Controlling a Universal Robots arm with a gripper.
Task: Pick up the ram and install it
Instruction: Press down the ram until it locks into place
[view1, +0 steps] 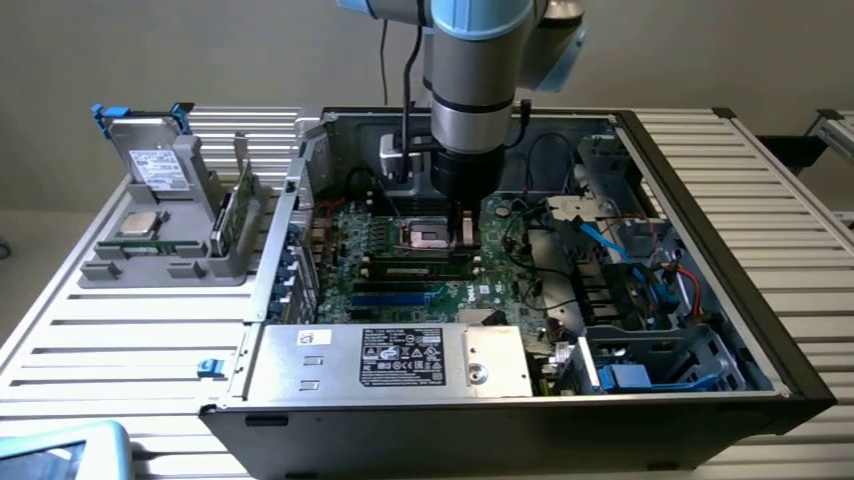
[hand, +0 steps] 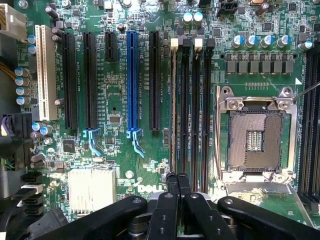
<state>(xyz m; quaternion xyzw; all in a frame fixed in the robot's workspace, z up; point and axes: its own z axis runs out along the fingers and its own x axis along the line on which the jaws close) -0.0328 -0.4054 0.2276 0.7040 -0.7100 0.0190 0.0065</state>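
Gripper (hand: 177, 181) fingers pressed together, empty, low over black memory slots (hand: 192, 107); a thin green RAM stick (hand: 173, 107) appears seated there

**A slatted table, carrying a case and a holder**

We see a white slatted table (view1: 747, 190). On it lies an open black computer case (view1: 534, 435), taking up the middle and the exterior view's right. Just beside the case, toward the exterior view's left, stands a grey holder (view1: 167, 265). At the near corner on that side, a light blue object (view1: 60, 452) rests on the slats.
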